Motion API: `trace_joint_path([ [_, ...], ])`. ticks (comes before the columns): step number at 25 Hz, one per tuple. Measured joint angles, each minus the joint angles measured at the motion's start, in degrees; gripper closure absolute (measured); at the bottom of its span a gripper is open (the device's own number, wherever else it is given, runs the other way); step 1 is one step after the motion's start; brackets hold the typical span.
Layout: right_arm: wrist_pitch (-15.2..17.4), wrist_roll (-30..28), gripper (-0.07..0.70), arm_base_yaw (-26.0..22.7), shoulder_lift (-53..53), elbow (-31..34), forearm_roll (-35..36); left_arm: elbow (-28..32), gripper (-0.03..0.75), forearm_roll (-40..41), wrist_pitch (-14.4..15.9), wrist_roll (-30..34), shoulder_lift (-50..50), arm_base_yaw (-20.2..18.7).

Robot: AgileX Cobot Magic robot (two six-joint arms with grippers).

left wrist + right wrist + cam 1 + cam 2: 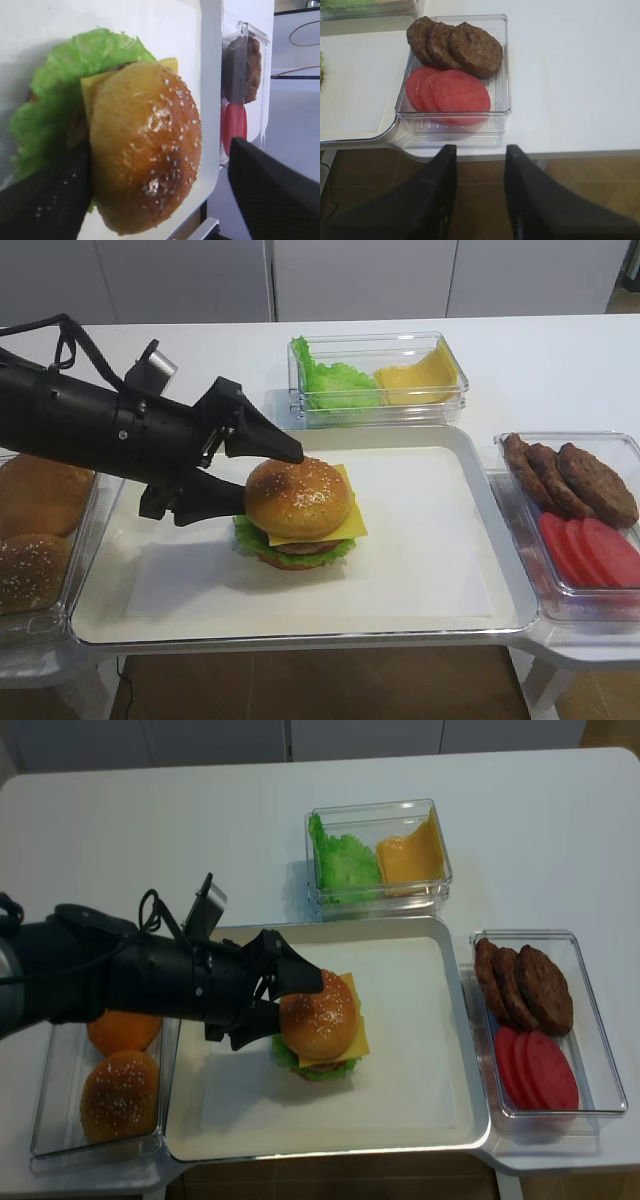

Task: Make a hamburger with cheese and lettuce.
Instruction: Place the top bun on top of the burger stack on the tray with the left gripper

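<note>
Fingers of our left gripper [262, 477] stand spread wide, flanking the sesame-seeded top of the hamburger [299, 512] on the white tray [440, 570]; cheese [350, 522] and lettuce [250, 540] poke out beneath. Our right gripper [479, 155] hangs parted and empty before the patties [457, 47] and tomato slices [449, 95]

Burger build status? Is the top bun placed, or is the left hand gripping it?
Done: the hamburger sits stacked on the tray, with lettuce, cheese and the sesame top bun on. In hand: nothing visibly; the left hand is open, fingers straddling the top bun, one touching its side in the left wrist view. Left: only pulling that hand clear. The right hand is open, off the table edge.
</note>
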Motion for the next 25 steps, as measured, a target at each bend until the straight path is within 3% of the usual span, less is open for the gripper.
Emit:
trace_joint_path([
  [6, 0.0, 0.0, 0.365, 0.0, 0.0, 0.0, 0.0, 0.0, 0.104, 0.21, 2.41, 0.21, 0.0, 3.15],
  [13, 0.0, 0.0, 0.365, 0.0, 0.0, 0.0, 0.0, 0.0, 0.104, 0.32, 5.41, 0.3, 0.0, 3.51],
  [25, 0.0, -0.13, 0.365, 0.0, 0.0, 0.0, 0.0, 0.0, 0.104, 1.26, 5.76, 0.2, 0.0, 3.51],
])
